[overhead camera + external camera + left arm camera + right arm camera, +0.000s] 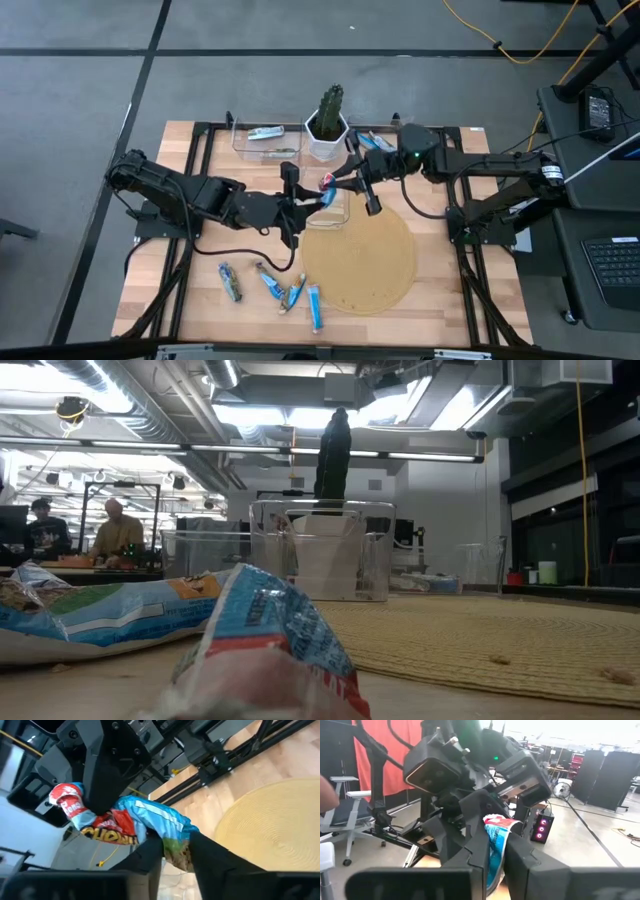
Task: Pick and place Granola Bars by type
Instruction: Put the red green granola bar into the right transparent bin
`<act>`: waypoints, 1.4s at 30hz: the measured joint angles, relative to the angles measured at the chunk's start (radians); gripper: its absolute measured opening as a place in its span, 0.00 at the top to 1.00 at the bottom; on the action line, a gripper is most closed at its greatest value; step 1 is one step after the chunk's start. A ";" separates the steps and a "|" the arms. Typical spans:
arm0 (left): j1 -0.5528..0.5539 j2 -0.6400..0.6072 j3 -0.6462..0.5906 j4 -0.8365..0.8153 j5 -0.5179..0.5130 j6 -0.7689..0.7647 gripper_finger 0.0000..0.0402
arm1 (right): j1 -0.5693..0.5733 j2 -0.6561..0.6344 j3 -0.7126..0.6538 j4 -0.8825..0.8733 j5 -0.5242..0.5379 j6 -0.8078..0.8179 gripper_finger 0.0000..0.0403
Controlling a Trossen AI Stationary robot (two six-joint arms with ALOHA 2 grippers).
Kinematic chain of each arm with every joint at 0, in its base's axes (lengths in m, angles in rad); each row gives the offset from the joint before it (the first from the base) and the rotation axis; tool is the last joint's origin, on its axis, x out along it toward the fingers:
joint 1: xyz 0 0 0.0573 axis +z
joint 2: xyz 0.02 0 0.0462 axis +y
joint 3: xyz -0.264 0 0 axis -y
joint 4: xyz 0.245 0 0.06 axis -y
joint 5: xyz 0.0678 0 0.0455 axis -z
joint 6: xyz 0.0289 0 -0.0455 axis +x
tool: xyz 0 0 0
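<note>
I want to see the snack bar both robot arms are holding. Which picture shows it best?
The left wrist view: the blue bar lies across its left and middle. The right wrist view shows one end, the high view a speck. The low view misses it.

Two dark, near-black arms are seen on the bench, each built of blocky jointed segments with matte housings. The left arm (190,195) is trailed by a black cable looping over the wood, and the right arm (480,165) is followed by black cables along its length. A small green light is shown on the right arm's wrist housing. The left gripper (175,852) and the right gripper (492,850) are each formed of two flat, angular black fingers
</note>
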 joint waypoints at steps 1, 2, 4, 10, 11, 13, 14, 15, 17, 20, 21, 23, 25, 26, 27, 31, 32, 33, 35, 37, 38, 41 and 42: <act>-0.005 0.000 0.000 -0.003 -0.019 0.002 0.75 | -0.003 0.000 0.000 0.001 0.000 0.001 0.88; -0.011 0.000 0.000 -0.005 -0.041 0.008 0.72 | -0.006 0.000 0.000 0.002 0.003 0.001 0.88; -0.025 0.000 0.000 -0.013 -0.081 0.018 0.68 | -0.014 -0.002 0.000 -0.001 0.003 0.001 0.89; -0.065 0.000 0.000 -0.035 -0.155 0.011 0.59 | -0.028 -0.025 0.000 -0.048 0.004 0.001 0.90; -0.070 0.000 0.000 -0.036 -0.164 0.004 0.59 | -0.028 -0.033 0.000 -0.054 0.004 0.001 0.90; -0.078 0.000 0.000 -0.051 -0.171 -0.022 0.57 | -0.028 -0.055 0.000 -0.090 0.004 0.001 0.89; -0.083 0.000 0.000 -0.062 -0.171 -0.041 0.57 | -0.028 -0.066 0.000 -0.110 0.004 0.001 0.89; -0.083 0.000 0.000 -0.076 -0.172 -0.061 0.56 | -0.027 -0.080 0.000 -0.141 0.004 0.001 0.90; -0.083 0.000 0.000 -0.104 -0.169 -0.108 0.56 | -0.027 -0.104 0.000 -0.203 0.015 0.001 0.91; -0.082 0.000 0.000 -0.147 -0.142 -0.186 0.57 | -0.027 -0.143 0.000 -0.312 0.066 0.002 0.91; -0.082 0.000 0.000 -0.159 -0.120 -0.211 0.58 | -0.027 -0.154 0.000 -0.349 0.085 0.003 0.91; -0.081 0.000 0.000 -0.176 -0.072 -0.252 0.58 | -0.025 -0.165 0.000 -0.423 0.119 0.011 0.90; -0.080 0.000 0.000 -0.185 -0.028 -0.281 0.58 | -0.025 -0.173 0.000 -0.500 0.153 0.033 0.89; -0.079 0.000 0.000 -0.185 -0.013 -0.291 0.59 | -0.025 -0.175 0.000 -0.538 0.171 0.039 0.89; -0.079 0.000 0.000 -0.185 0.000 -0.297 0.59 | -0.025 -0.175 0.000 -0.569 0.189 0.048 0.89; -0.079 0.005 0.000 -0.193 0.059 -0.299 0.59 | -0.025 -0.174 0.000 -0.718 0.254 0.070 0.91; -0.079 0.007 -0.001 -0.199 0.072 -0.301 0.59 | -0.025 -0.174 0.000 -0.743 0.268 0.082 0.91; -0.079 0.010 -0.005 -0.203 0.084 -0.308 0.59 | -0.025 -0.174 0.000 -0.769 0.279 0.087 0.91; -0.077 0.015 -0.029 -0.195 0.101 -0.315 0.60 | -0.025 -0.174 0.000 -0.814 0.299 0.096 0.91; -0.071 0.016 -0.085 -0.201 0.102 -0.319 0.60 | -0.025 -0.178 0.000 -0.842 0.315 0.109 0.90; -0.065 0.016 -0.119 -0.201 0.105 -0.325 0.61 | -0.025 -0.179 0.000 -0.849 0.326 0.113 0.90; -0.034 0.015 -0.213 -0.202 0.132 -0.359 0.62 | -0.025 -0.179 0.000 -0.869 0.344 0.115 0.90; -0.022 0.010 -0.241 -0.199 0.142 -0.379 0.62 | -0.025 -0.179 0.000 -0.871 0.344 0.115 0.90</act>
